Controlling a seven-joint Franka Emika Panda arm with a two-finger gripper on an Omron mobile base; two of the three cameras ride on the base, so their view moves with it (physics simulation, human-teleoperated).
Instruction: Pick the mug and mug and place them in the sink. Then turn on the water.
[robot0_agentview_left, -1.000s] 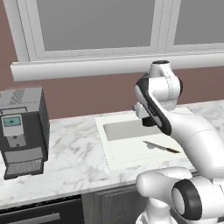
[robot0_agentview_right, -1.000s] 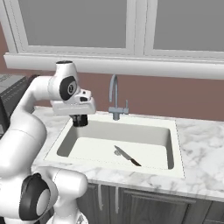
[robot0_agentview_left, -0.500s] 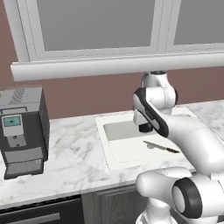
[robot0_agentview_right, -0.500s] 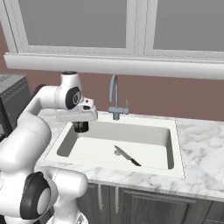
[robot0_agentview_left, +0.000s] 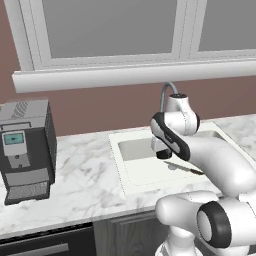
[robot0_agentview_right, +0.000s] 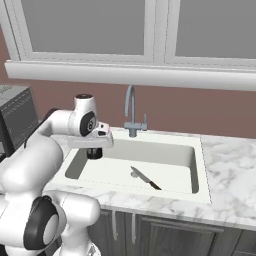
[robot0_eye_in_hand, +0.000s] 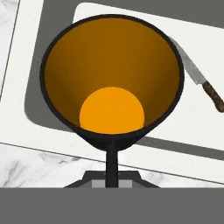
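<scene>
- No words, brand names, numbers or signs can be read anywhere.
- The coffee machine (robot0_agentview_left: 26, 150), at about nine o'clock in the left base view, has a small blue-lit screen (robot0_agentview_left: 13, 138) on its front; whatever it shows is too small and blurred to make out.
- The black mug (robot0_eye_in_hand: 111, 78) with the orange inside, seen from above in the hand view, carries no print or label on the parts that show.
- The knife (robot0_eye_in_hand: 197, 79), at about two o'clock in the hand view, shows no marking on blade or handle.
</scene>
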